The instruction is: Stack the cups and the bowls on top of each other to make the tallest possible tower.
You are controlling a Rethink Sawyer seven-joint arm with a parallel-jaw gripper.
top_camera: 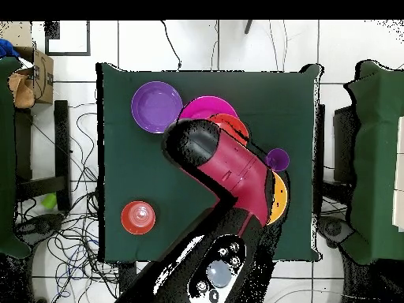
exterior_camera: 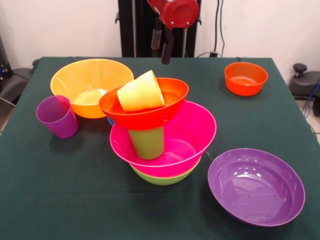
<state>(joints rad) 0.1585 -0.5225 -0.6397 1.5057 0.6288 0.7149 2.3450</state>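
Observation:
The tower stands mid-table: a lime green bowl (exterior_camera: 162, 177) at the bottom, a pink bowl (exterior_camera: 192, 132) in it, and a green cup (exterior_camera: 147, 142) upright inside the pink bowl. A red-orange bowl (exterior_camera: 150, 114) rests tilted on the cup. A yellow cup (exterior_camera: 141, 92) lies on its side in that bowl. My gripper (exterior_camera: 162, 56) hangs open and empty above and behind the tower, clear of it. In the overhead view my arm (top_camera: 225, 166) hides most of the tower; the pink bowl (top_camera: 207, 106) and the red-orange bowl's rim (top_camera: 233, 123) show.
A purple cup (exterior_camera: 57, 116) (top_camera: 277, 159) stands left of the tower, next to a large orange bowl (exterior_camera: 85, 80) (top_camera: 278, 197). A purple bowl (exterior_camera: 256, 186) (top_camera: 156, 106) sits front right. A small red-orange bowl (exterior_camera: 245, 77) (top_camera: 138, 217) sits far right. A blue sliver (exterior_camera: 110, 121) shows behind the tower.

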